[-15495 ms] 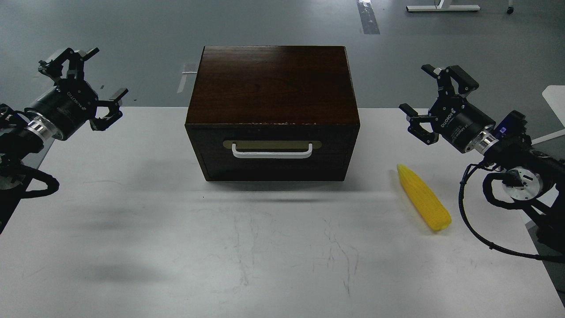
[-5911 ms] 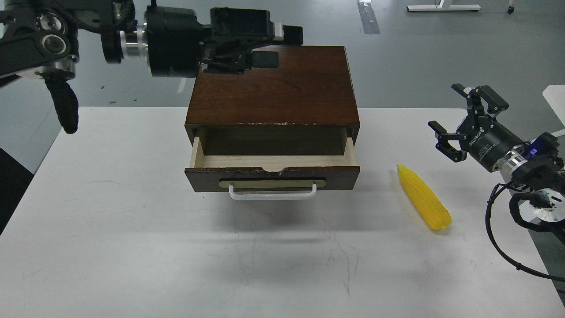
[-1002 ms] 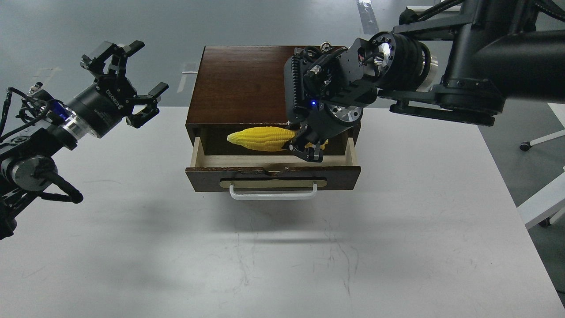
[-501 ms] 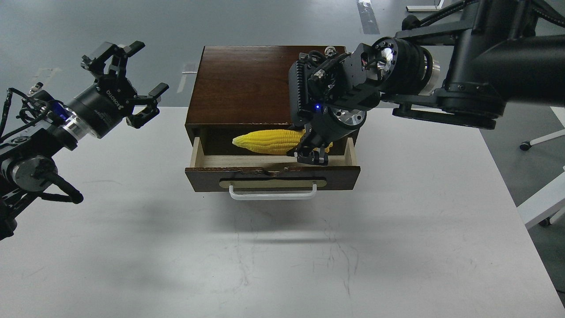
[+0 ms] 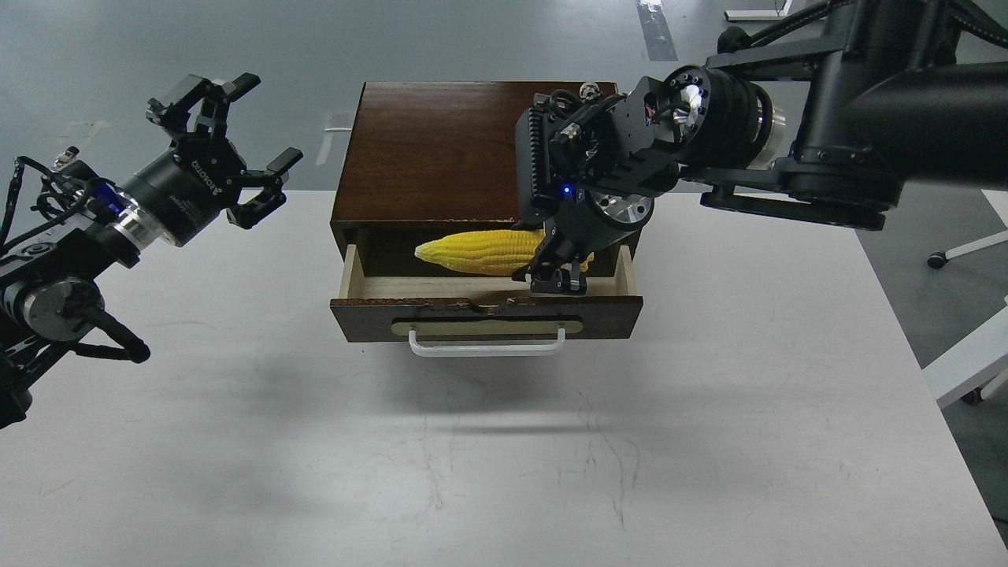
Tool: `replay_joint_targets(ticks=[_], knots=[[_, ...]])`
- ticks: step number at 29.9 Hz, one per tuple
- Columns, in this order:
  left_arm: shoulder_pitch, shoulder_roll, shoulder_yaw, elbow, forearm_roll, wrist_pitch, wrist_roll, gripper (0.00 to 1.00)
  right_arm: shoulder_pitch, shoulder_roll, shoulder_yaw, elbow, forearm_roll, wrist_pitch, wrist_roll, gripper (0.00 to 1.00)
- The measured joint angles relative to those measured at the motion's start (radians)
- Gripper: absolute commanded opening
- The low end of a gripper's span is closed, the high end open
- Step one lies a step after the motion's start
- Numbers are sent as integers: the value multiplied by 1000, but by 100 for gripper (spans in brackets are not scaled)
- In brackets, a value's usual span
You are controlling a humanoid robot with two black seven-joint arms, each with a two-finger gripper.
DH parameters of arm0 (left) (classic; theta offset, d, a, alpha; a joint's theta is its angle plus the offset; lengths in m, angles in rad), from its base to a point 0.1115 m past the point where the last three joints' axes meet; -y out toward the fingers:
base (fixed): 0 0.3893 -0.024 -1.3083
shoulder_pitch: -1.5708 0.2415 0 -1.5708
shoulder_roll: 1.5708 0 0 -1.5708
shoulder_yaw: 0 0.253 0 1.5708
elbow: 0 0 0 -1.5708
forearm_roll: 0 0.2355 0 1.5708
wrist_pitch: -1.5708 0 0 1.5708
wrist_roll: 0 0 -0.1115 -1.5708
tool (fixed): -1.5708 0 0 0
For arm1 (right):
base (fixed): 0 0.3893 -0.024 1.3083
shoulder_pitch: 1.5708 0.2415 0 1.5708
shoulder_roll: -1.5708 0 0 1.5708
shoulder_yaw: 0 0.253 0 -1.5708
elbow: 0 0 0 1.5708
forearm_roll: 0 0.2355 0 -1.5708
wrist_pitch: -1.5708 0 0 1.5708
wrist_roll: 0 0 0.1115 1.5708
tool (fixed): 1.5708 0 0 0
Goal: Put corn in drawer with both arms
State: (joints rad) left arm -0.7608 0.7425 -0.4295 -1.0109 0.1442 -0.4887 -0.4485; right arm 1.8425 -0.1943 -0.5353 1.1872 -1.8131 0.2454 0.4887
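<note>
Head view. A dark brown wooden cabinet [image 5: 472, 150] sits on the white table [image 5: 504, 441] toward 12 o'clock. Its single drawer [image 5: 486, 315] is pulled out toward 6 o'clock, showing pale wood side walls, a pale strip of floor and a dark back recess. The drawer front carries a brass plate [image 5: 487, 326] and a white bar handle [image 5: 487, 346] just below it.

Over the open drawer is the corn [image 5: 480, 252], a bright yellow cob with ridged kernel rows. It lies roughly level, its pointed tip toward 9 o'clock and its thick end toward 3 o'clock. It spans the middle and right part of the opening. Whether it touches the drawer floor or hangs just above it cannot be told.

The right tool [image 5: 557, 272] reaches in from 2 o'clock, pointing down into the right half of the drawer. Its fingers are clamped around the thick end of the corn, and a sliver of yellow shows on their far side. A small blue light [image 5: 566, 189] glows on the wrist body above.

The left tool [image 5: 228, 150] hovers at 10 o'clock, well apart from the cabinet and above the table's far left edge. Its fingers are spread wide with nothing between them.
</note>
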Motion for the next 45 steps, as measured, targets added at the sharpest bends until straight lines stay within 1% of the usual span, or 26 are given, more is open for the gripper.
replay_joint_targets(ticks=[4, 6, 9, 14, 28, 30, 32, 34, 35, 36, 37, 41, 45], knots=[[0, 0, 0, 0, 0, 0, 1, 98, 1, 0, 0, 0, 0, 0, 0, 54], [0, 0, 0, 0, 0, 0, 1, 98, 1, 0, 0, 0, 0, 0, 0, 58], [0, 0, 0, 0, 0, 0, 1, 98, 1, 0, 0, 0, 1, 0, 0, 62], [0, 0, -1, 0, 0, 0, 1, 98, 4, 0, 1, 0, 2, 0, 0, 63], [0, 0, -3, 0, 0, 0, -1, 98, 27, -11, 15, 0, 19, 0, 0, 63], [0, 0, -3, 1, 0, 0, -1, 98, 36, -28, 31, -1, 42, 0, 0, 66], [0, 0, -3, 1, 0, 0, -1, 98, 42, -51, 47, -1, 92, 0, 0, 71], [0, 0, -3, 1, 0, 0, -1, 98, 51, -82, 57, -1, 177, 2, 0, 84], [0, 0, -3, 1, 0, 0, -1, 98, 55, -99, 60, -1, 219, 2, 0, 87], [0, 0, -3, 1, 0, 0, -2, 98, 57, -125, 63, -1, 282, 3, 0, 93], [0, 0, -3, 1, 0, 0, -2, 98, 59, -153, 67, -1, 346, 3, 0, 96], [0, -2, -3, 1, 0, 0, -3, 98, 37, -261, 107, -5, 611, 5, 0, 97], [4, -4, -3, 2, 0, 0, -3, 98, -59, -377, 179, -25, 928, 4, 0, 99]])
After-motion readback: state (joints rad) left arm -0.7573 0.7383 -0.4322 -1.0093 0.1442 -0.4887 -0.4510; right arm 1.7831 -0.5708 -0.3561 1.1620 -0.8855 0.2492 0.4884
